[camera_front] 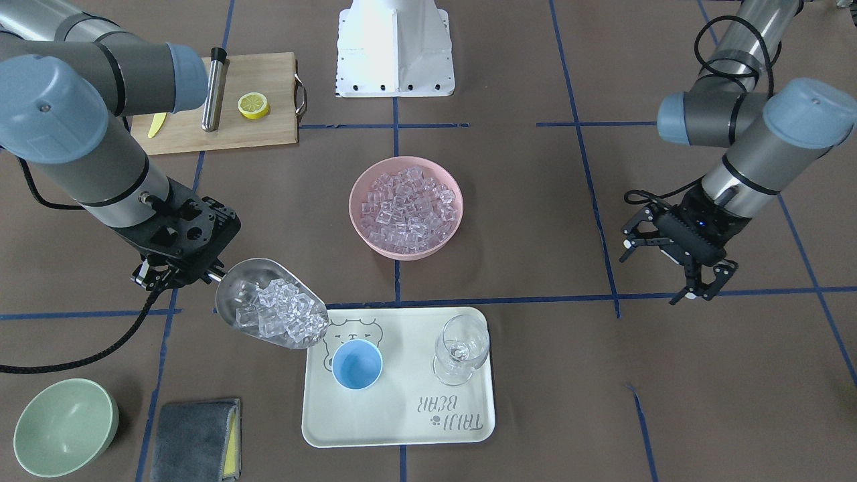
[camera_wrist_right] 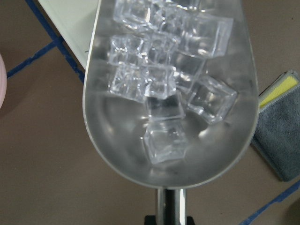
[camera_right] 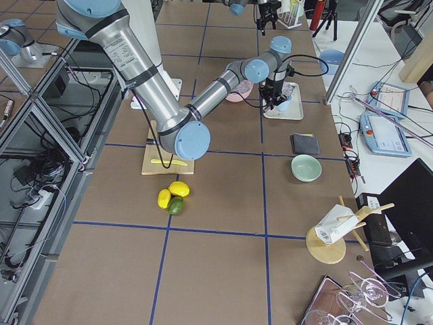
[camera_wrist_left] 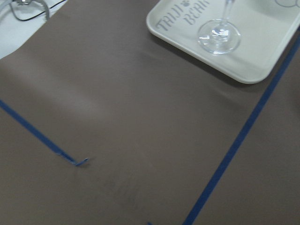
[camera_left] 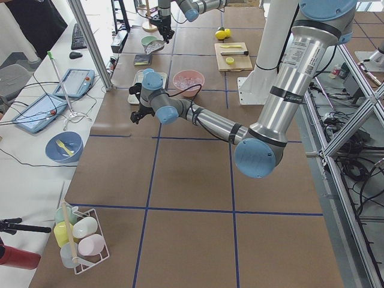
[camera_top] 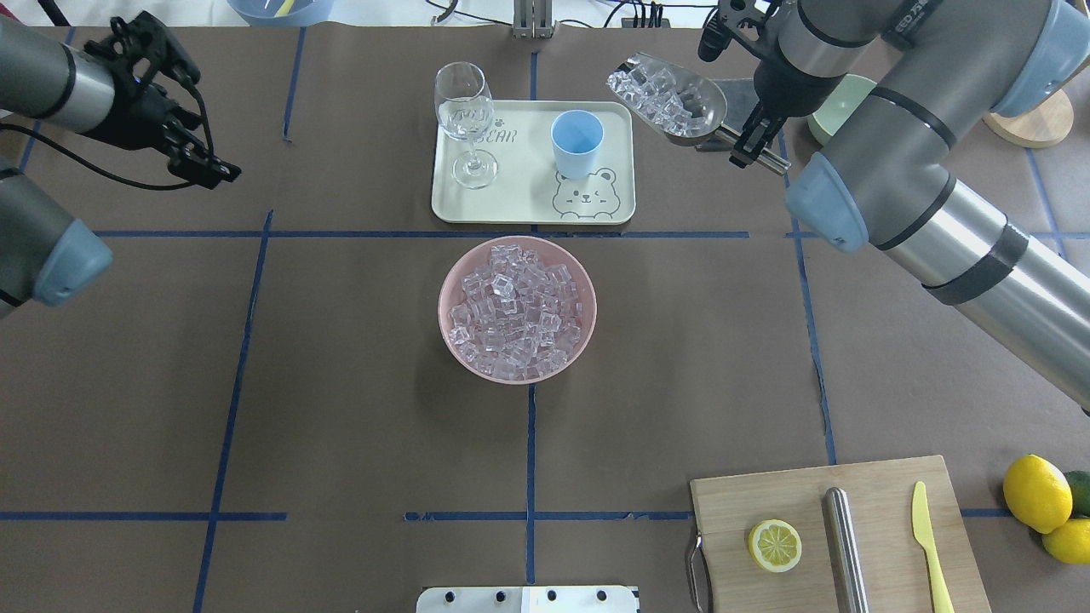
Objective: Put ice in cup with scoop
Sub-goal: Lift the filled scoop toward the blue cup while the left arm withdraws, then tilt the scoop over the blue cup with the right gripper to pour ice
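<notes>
Many ice cubes (camera_front: 288, 311) lie in the shiny scoop (camera_front: 234, 281). The scoop hangs tilted just beside the blue cup (camera_front: 357, 365), with its front end near the cup's rim. The right gripper (camera_front: 194, 273) is clenched on the scoop's thin handle. The cup stands on a pale tray (camera_front: 402, 408) near a wine glass (camera_front: 462, 348). A pink bowl (camera_front: 405, 252) full of ice sits near the cup. The left gripper (camera_front: 663, 271), well apart from the cup, has its fingers spread and holds nothing.
</notes>
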`<action>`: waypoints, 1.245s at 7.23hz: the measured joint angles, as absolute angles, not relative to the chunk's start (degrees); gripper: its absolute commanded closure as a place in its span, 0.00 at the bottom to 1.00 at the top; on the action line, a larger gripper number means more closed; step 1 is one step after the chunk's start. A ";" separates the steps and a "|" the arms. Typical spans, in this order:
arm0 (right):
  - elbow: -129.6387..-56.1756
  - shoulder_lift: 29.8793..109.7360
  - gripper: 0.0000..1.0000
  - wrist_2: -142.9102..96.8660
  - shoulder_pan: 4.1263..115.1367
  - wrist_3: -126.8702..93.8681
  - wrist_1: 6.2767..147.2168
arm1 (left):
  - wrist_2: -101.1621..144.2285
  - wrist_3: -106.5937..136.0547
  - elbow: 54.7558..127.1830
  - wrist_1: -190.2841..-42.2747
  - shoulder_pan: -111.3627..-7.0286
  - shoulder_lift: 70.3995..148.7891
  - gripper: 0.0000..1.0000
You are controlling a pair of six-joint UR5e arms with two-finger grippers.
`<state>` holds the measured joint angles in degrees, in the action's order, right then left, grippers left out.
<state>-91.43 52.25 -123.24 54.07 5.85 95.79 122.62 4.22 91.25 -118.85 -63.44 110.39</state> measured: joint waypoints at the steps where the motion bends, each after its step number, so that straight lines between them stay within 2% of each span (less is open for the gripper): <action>1: -90.34 51.79 1.00 -122.66 53.47 5.34 96.05 | 122.66 4.19 93.73 -113.23 -65.99 110.65 0.00; 4: -88.07 49.89 1.00 -119.26 50.41 5.02 100.56 | 123.60 4.11 100.03 -98.35 -71.55 110.90 0.00; 9: -83.93 40.40 1.00 -116.80 48.71 5.01 116.45 | 124.10 3.81 100.65 -95.45 -73.29 111.04 0.00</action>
